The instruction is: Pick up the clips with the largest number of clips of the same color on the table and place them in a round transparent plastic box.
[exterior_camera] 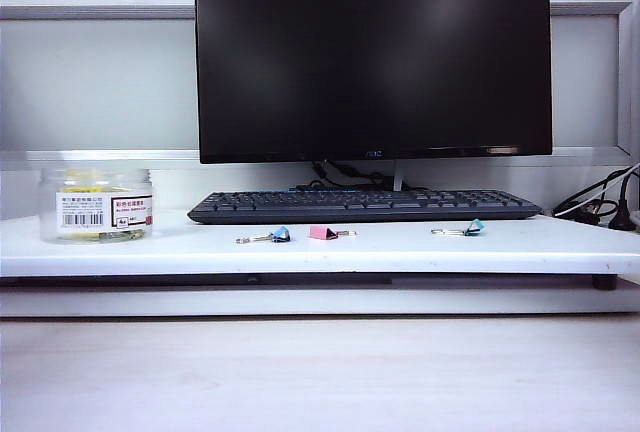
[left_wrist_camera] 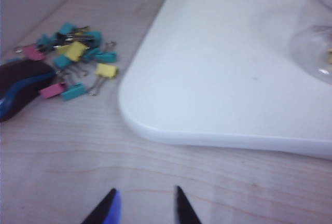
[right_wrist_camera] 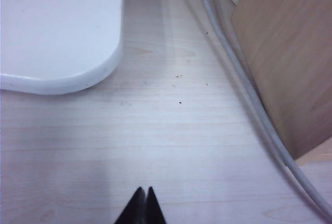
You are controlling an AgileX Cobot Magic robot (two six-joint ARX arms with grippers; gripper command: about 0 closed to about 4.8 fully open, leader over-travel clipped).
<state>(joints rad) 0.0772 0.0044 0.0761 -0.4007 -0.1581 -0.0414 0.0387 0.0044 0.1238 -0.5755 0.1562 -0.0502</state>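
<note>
Materials on and around the desk

The round transparent plastic box [exterior_camera: 96, 206] is clear glossy plastic with paper labels; the yellow clips [exterior_camera: 88, 182] inside look painted metal. The white shelf [exterior_camera: 400, 247] is smooth and slightly shiny, above a pale matt wood-grain table [exterior_camera: 320, 372]. The monitor [exterior_camera: 372, 52] screen is dark and glossy, the keyboard [exterior_camera: 362, 206] matt black plastic. The left gripper [left_wrist_camera: 145, 206] and right gripper [right_wrist_camera: 142, 206] have smooth dark fingertips.
</note>
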